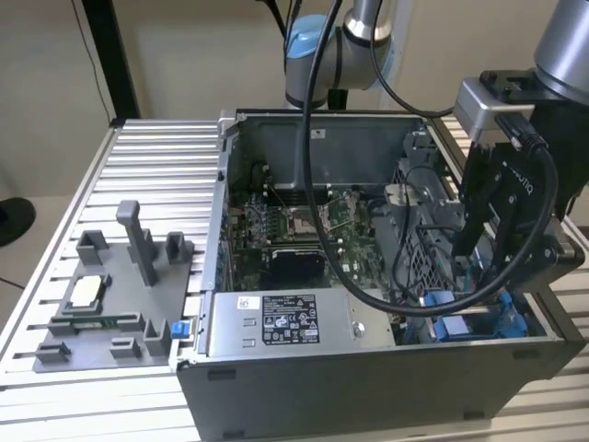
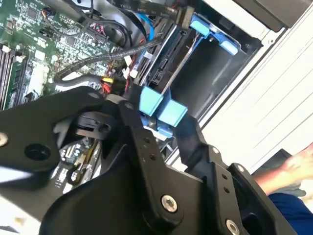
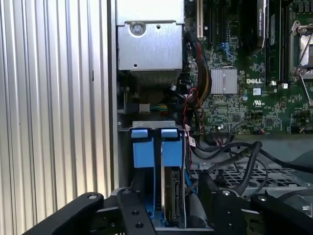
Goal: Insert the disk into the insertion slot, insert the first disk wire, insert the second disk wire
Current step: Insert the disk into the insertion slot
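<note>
The disk (image 3: 173,196), dark with blue end tabs (image 3: 171,147), stands on edge in the insertion slot (image 2: 210,73) of the grey perforated drive cage (image 3: 222,172). The cage sits in the case corner at the exterior view's right (image 1: 419,230). My gripper (image 3: 168,188) hangs over that corner (image 1: 488,267). In both wrist views its black fingers (image 3: 132,210) straddle the tabbed end of the disk (image 2: 164,110), open, with a small gap on one side. Black cables (image 3: 234,156) and a blue cable (image 2: 146,24) lie loose beside the cage.
The open computer case (image 1: 368,368) rests on a ribbed aluminium table (image 1: 138,166). A grey fixture tray (image 1: 110,304) sits at the exterior view's left. The power supply (image 1: 285,322) and motherboard (image 1: 294,230) fill the case. A person's hand (image 2: 298,166) is near the case edge.
</note>
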